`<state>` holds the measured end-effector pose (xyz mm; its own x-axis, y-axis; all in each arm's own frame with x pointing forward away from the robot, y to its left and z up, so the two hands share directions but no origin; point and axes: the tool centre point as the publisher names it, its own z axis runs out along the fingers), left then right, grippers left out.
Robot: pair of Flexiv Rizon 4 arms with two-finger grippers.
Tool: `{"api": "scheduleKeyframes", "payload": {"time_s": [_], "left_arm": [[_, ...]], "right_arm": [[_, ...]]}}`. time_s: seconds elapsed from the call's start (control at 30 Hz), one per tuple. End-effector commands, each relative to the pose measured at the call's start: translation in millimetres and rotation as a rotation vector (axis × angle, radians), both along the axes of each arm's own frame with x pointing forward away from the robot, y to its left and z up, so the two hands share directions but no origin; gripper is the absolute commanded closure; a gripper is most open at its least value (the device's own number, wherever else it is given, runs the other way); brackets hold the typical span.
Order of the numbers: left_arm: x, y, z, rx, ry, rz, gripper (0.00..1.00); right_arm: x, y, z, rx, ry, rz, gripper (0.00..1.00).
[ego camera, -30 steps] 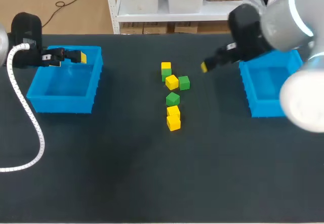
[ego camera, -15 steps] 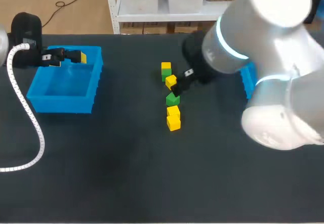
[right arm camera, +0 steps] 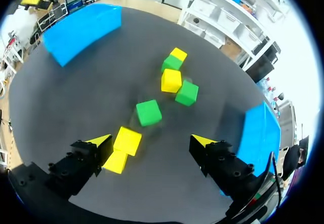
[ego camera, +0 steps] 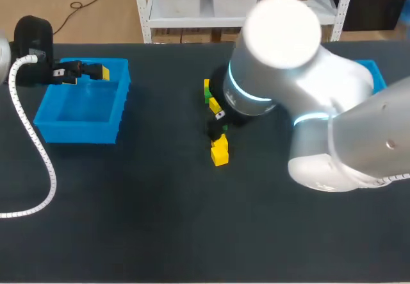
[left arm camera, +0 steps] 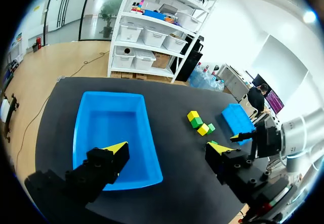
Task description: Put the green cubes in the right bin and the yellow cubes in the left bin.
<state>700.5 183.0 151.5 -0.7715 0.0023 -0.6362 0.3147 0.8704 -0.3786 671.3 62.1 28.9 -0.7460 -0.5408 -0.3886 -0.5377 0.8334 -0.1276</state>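
Soft, even light falls from overhead. The dark table (ego camera: 160, 220) is matt and takes the light dully. In the head view the right arm (ego camera: 333, 124), filling 12 to 4 o'clock, is pale, its round cap nearly washed out, and it shades the cubes (ego camera: 220, 150) beneath it. In the right wrist view the middle green cube (right arm camera: 149, 112) looks slightly smeared, and the table's edge bows.

This is looking like a robotics lab: a left arm (ego camera: 32, 37) and a right arm (ego camera: 333, 124) are hanging over a black table (ego camera: 128, 220), a left bin (ego camera: 77, 133) and a right bin (ego camera: 375, 72) are sitting at its ends, and green cubes (right arm camera: 149, 112) and yellow cubes (right arm camera: 171, 80) are lying between
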Motion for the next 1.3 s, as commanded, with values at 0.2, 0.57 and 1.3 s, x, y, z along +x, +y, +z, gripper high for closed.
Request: {"api": "scheduleKeyframes", "payload": {"time_s": [0.2, 0.57, 1.3], "left_arm": [[-0.6, 1, -1.4, -0.006, -0.006, -0.002, 0.00], [-0.6, 1, -1.4, -0.006, -0.006, -0.002, 0.00], [-0.6, 1, -1.4, -0.006, -0.006, -0.002, 0.00]], "right_arm": [[25.5, 15, -8, -0.005, -0.016, -0.025, 0.00], [36.7, 23, -19, -0.012, -0.006, -0.059, 0.00], [41.2, 18, -37, -0.040, 0.007, -0.081, 0.00]]}}
